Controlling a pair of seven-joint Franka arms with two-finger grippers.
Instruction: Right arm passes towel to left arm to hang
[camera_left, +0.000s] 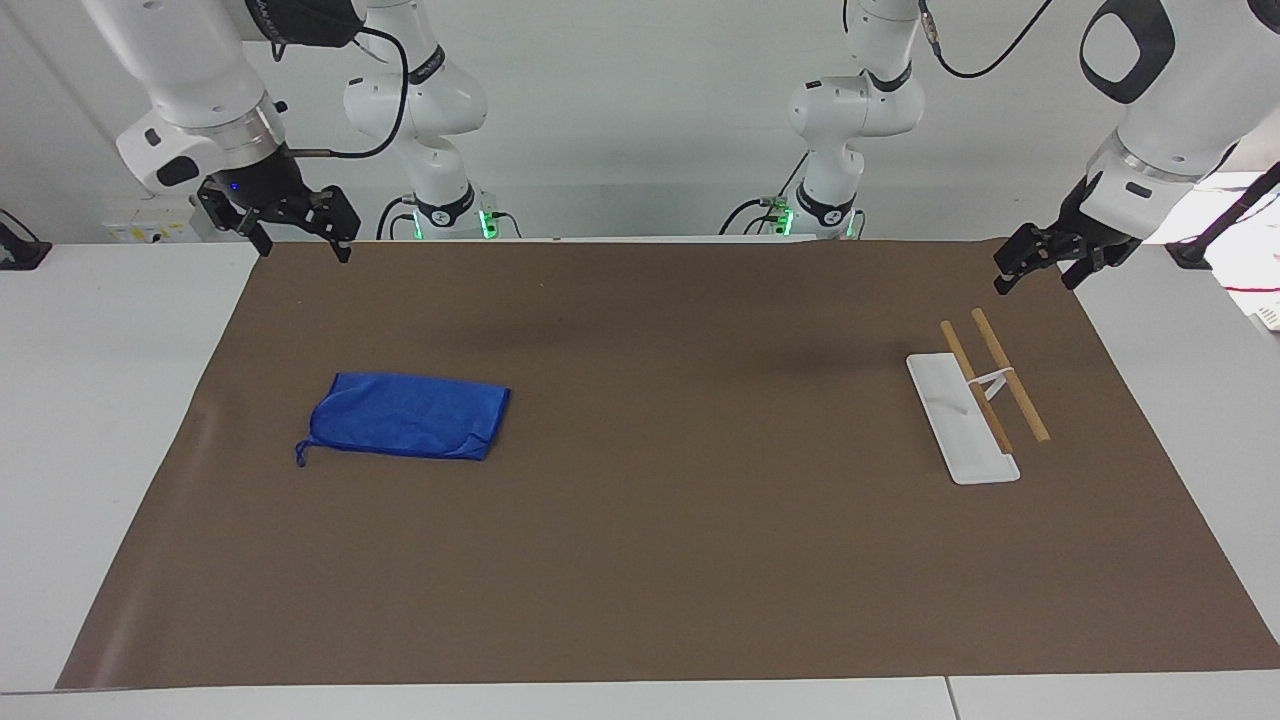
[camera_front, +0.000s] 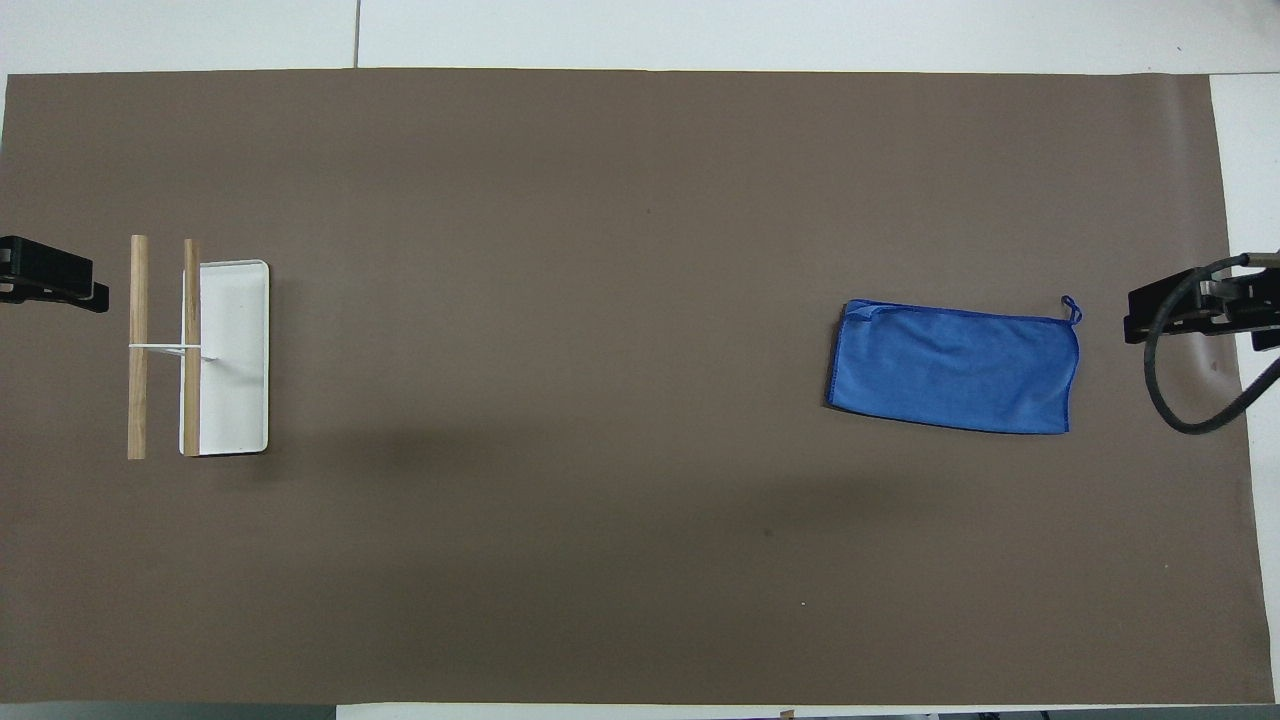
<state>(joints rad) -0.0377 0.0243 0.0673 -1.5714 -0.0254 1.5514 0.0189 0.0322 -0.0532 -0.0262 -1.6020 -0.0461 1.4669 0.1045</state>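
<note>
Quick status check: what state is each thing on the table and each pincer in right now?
towel: flat on the brown mat, folded, not gripped.
towel rack: standing at the left arm's end, both wooden bars bare.
right pincer: open, raised over the mat's edge.
left pincer: open, raised near the rack.
</note>
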